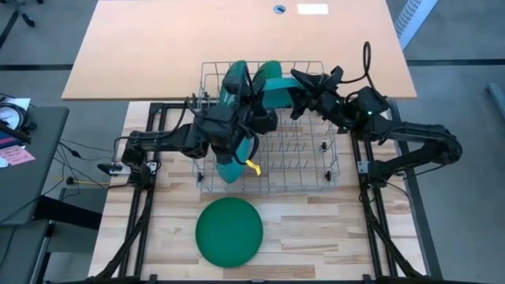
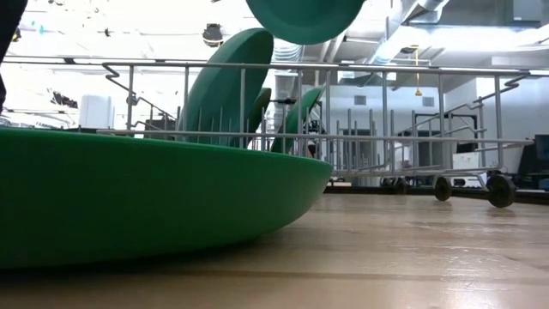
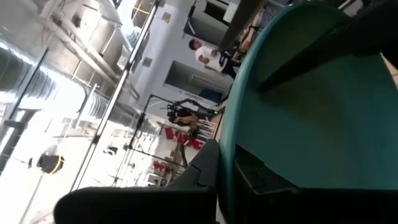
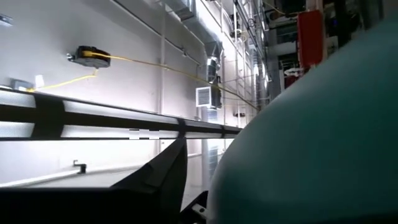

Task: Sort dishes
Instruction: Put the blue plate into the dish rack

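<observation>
Left gripper (image 1: 237, 150) held over rack (image 1: 331, 170), jaws clamped on edge of teal plate (image 3: 311, 118); plate stood on edge between fingers (image 3: 205, 168), raised above rack in low view. Right gripper (image 1: 286, 85) placed at rack's far side, jaws part-open around rim of same teal plate (image 1: 276, 99); grip cannot be told. Green plate (image 1: 229, 229) laid flat on table (image 1: 316, 229), well apart from both jaws. More plates (image 2: 227, 86) stood upright in rack.

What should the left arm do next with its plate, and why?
Probably keep it over the rack, then let it go to the right gripper. The left gripper's jaws are shut on a teal plate over the rack, and the right gripper's jaws are closing on the same plate.
</observation>
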`<move>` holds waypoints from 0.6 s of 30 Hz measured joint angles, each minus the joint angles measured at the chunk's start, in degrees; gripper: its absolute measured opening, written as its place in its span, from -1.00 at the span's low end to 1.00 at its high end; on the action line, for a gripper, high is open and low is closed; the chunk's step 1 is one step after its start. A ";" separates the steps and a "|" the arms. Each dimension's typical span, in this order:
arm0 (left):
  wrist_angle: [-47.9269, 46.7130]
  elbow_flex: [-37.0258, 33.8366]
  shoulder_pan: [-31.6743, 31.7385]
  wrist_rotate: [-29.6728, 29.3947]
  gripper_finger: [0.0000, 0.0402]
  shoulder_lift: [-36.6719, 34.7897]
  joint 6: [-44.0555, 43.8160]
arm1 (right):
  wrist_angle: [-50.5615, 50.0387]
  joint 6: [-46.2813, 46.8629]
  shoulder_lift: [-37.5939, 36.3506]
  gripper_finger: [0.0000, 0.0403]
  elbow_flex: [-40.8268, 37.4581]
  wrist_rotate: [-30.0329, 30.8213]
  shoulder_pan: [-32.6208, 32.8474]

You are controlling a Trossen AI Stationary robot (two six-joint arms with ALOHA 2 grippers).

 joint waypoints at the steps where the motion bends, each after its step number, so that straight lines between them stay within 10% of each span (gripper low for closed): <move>1: 0.01 0.00 0.22 -0.03 -1.00 0.00 0.01 | -0.59 -0.36 -0.43 -0.13 -0.02 -0.02 0.00; 18: -0.13 0.00 1.26 0.65 -1.00 0.00 1.54 | -4.13 -1.10 -1.88 -0.62 -0.02 -0.20 -0.03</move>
